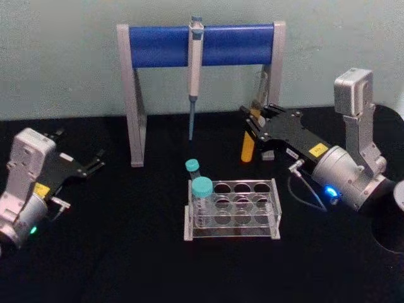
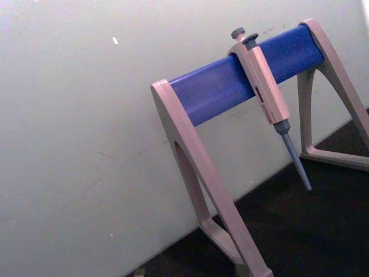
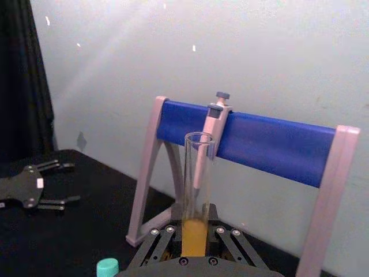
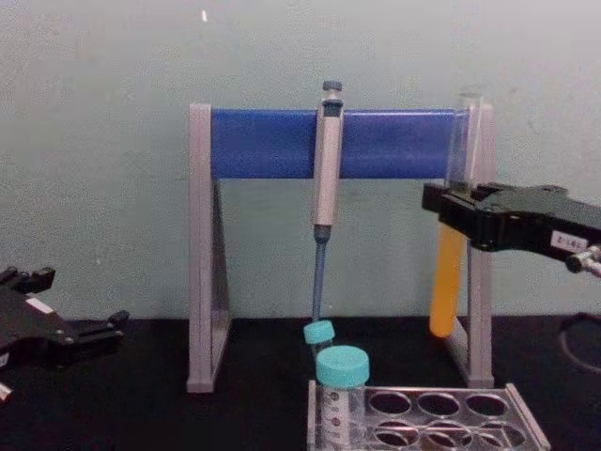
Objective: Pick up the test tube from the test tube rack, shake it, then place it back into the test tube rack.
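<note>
Nearest you, the rack (image 1: 273,189) lies on the surface (image 1: 113,252) with its long side running 9 to 3 o'clock. A teal-capped vial (image 1: 202,189) stands in its left column. A second vial (image 1: 192,165) shows just behind that; whether it sits in a hole, you cannot tell. The middle and right holes look free.

Out at 9 o'clock from the rack, well apart, the left tool (image 1: 95,163) is parked low with its fingers spread and nothing in them.

The relation that matters: in the head view the tube (image 1: 248,145) hangs at about 1 o'clock from the rack, farther back and clear above it. The right tool (image 1: 254,120) is clamped around it, above the orange liquid, and this arm is much the nearer one to the rack. From the tool, the free holes lie toward 7 o'clock and down.

The tube's long axis is close to upright: open mouth at 12 o'clock, round bottom at 6. That suits both a shake and a straight drop into a hole, I judge.

Farthest back, the stand (image 1: 136,95) carries a pipette (image 1: 194,63); its right leg is just behind the tube, so give it room.
</note>
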You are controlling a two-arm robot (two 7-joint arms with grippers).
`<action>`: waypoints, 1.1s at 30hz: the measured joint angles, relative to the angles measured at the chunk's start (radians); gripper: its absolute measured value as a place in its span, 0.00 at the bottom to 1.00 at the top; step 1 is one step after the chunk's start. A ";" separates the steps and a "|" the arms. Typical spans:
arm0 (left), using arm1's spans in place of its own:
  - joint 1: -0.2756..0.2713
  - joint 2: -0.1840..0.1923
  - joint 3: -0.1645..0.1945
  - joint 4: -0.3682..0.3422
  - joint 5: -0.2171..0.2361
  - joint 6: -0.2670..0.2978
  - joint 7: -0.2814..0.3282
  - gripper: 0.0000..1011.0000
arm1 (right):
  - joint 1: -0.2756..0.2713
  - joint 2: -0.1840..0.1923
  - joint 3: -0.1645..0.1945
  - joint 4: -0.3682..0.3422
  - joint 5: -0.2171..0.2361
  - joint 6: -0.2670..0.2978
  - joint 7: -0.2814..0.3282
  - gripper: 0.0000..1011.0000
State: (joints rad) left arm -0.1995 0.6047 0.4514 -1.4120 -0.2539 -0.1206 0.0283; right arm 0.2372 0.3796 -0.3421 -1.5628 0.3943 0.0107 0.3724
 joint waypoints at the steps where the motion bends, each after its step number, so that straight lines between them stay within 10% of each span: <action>1: 0.000 0.000 0.000 0.000 0.000 0.000 0.000 0.99 | -0.004 0.003 0.004 -0.004 -0.003 0.002 -0.003 0.23; 20: 0.000 0.000 0.000 0.000 0.000 0.000 0.000 0.99 | -0.143 0.100 0.076 -0.173 0.007 0.085 -0.001 0.23; 33: 0.000 0.000 0.000 0.000 0.000 0.000 0.000 0.99 | -0.081 0.067 -0.020 -0.132 0.066 0.084 0.073 0.23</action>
State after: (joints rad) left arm -0.1996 0.6047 0.4514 -1.4120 -0.2539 -0.1206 0.0283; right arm 0.1566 0.4463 -0.3621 -1.6945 0.4603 0.0944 0.4453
